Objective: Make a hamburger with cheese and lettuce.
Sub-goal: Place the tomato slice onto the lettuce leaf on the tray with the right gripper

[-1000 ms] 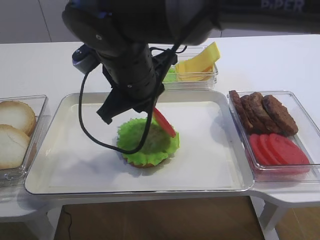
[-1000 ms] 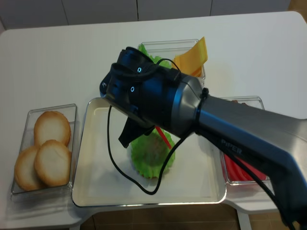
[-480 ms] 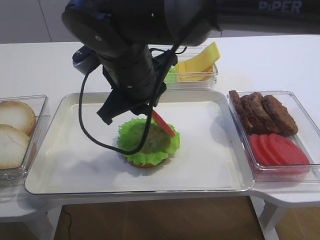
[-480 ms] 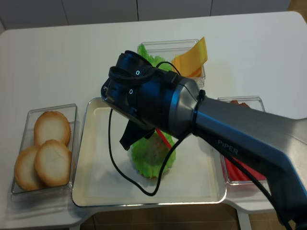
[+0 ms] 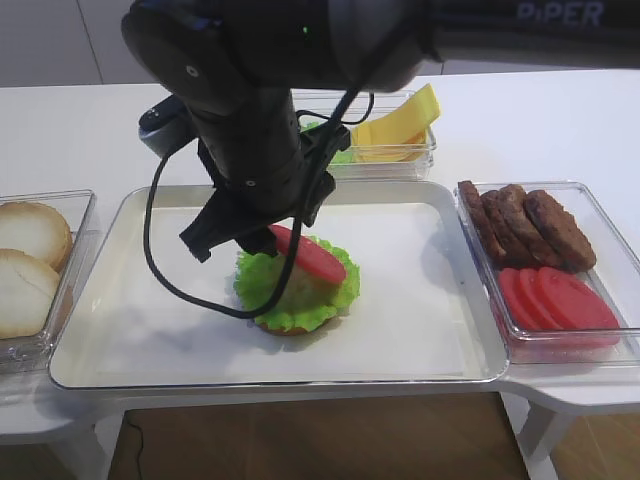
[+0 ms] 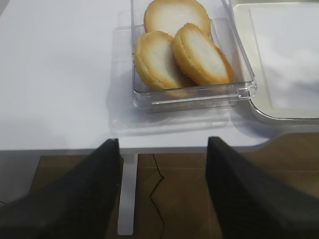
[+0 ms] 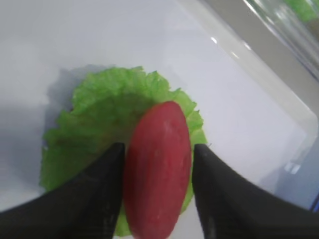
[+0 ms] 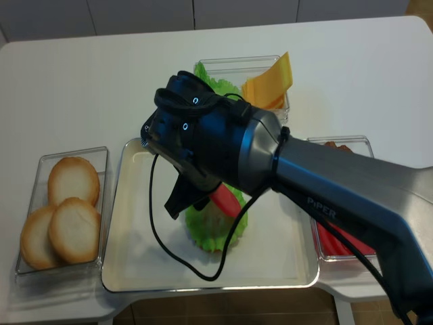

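Right now the right tool (image 7: 158,196) hangs just over the hamburger (image 5: 297,288), which sits in the middle of the big white tray (image 5: 420,300). A red tomato slice (image 7: 157,169) is between its two black fingers (image 7: 94,191). From the right wrist view the fingers stand apart with thin gaps on each side of the slice, so they do not look like they squeeze it. The slice lies tilted on the green lettuce (image 7: 94,124) of the hamburger. A bit of tan bun peeks out under the leaf at the front.

Behind the tray is a clear box (image 5: 400,165) with yellow cheese (image 5: 400,125) slices, and one slice sticks up at a slant. More green lettuce leaves (image 8: 213,81) are in the same box, on the left of the cheese.

To the right of the tray is another clear box (image 5: 610,225). It has brown meat patties (image 5: 525,222) at the back and red tomato slices (image 5: 555,298) at the front.

To the left of the tray is a clear box (image 6: 194,97) with three pale bun halves (image 6: 182,47). The left tool (image 6: 162,199) shows only in its own wrist view. It hangs off the edge of the white table (image 6: 60,74), near the bun box. Its two dark fingers are apart and nothing is between them.
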You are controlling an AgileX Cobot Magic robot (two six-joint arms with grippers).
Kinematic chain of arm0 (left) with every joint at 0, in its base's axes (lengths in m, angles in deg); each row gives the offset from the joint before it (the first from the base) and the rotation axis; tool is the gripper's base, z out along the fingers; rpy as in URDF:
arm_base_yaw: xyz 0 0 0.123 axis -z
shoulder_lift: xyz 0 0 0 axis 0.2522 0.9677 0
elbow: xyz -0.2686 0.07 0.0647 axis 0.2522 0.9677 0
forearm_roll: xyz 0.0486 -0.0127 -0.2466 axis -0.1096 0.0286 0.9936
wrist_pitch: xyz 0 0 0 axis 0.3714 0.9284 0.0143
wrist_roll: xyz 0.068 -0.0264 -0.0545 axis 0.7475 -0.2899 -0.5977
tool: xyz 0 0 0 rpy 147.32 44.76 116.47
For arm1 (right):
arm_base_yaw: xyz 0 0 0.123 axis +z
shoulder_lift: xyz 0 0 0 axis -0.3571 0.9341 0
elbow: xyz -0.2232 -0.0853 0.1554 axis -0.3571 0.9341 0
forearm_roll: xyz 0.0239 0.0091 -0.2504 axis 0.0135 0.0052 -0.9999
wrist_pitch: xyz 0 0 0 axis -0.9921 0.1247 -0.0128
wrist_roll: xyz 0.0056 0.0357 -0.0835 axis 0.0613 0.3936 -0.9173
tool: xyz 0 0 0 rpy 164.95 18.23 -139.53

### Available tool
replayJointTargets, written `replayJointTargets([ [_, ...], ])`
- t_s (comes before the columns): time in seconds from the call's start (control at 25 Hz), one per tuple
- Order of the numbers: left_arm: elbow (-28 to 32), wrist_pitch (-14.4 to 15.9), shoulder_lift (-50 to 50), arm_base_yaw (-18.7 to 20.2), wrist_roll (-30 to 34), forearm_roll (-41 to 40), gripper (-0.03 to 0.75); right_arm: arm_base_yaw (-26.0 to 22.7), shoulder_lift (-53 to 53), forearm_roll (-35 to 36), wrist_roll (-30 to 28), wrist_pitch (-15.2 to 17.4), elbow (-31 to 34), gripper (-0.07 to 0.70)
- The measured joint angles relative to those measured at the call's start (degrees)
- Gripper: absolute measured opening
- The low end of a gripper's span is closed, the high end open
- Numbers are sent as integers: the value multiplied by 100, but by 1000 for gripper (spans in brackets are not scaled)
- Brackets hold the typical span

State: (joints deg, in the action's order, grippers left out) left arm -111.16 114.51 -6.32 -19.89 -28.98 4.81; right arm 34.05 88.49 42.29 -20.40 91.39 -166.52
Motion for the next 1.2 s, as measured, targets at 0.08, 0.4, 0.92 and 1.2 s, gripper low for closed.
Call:
replayJointTargets([
  [0.08,0,0,0,0,0,0,407,0,0,148,0,4,0,389],
  [0.4,0,0,0,0,0,0,407,12,0,272,-37,152,0,469],
  [0.92,0,0,0,0,0,0,407,12,0,978,-340,180,0,489],
  [1.2,0,0,0,0,0,0,407,-232,-339,1510,-919,203,0,488],
])
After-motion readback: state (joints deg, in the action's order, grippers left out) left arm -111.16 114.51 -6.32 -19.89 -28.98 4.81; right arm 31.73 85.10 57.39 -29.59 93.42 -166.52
